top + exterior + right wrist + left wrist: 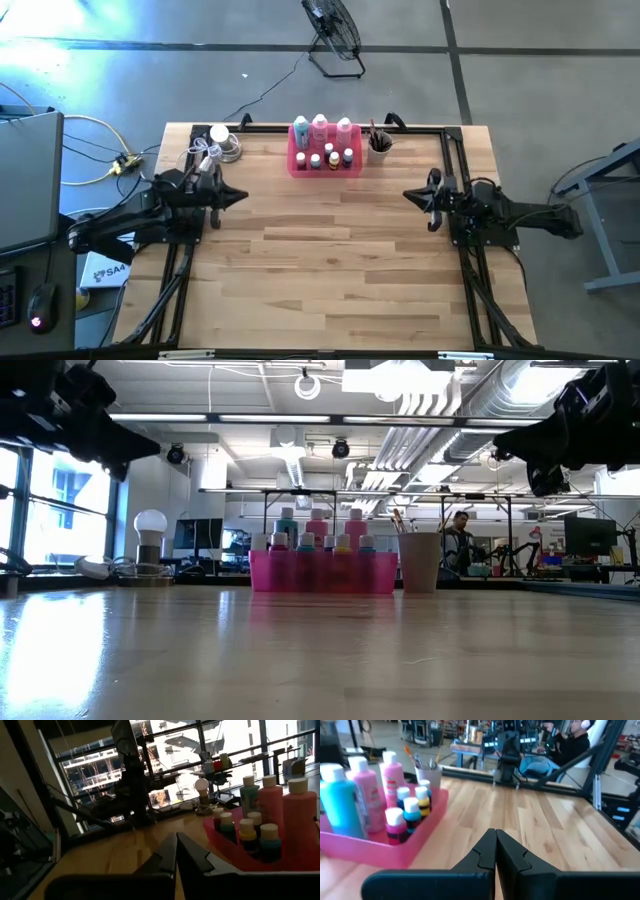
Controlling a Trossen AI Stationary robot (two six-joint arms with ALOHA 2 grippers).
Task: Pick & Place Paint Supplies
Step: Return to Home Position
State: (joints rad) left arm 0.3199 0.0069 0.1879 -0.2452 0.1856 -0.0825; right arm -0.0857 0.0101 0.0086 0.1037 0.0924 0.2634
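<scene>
Wood-plank bench (330, 260) carries every supply at its far edge. At mid-left, the dark two-fingered left pincer (242, 197) hangs with fingers pressed together, holding nothing. Right of it, the bright pink rectangular tray (325, 173) holds three tall white-capped pink and teal bottles (319, 128) and the tiny coloured bottles (325, 158). Just beside the tray, the pale beige cup (381, 152) holds thin brown paintbrushes (374, 133). At mid-right, the right pincer (408, 195) is likewise closed and empty. For homing, draw each arm back from the tray and avoid sweeping toward the far edge.

The tray (320, 575) was bright pink, the tall bottles (366, 800) teal and pink with white caps, the desk (330, 260) pale streaked wood.
</scene>
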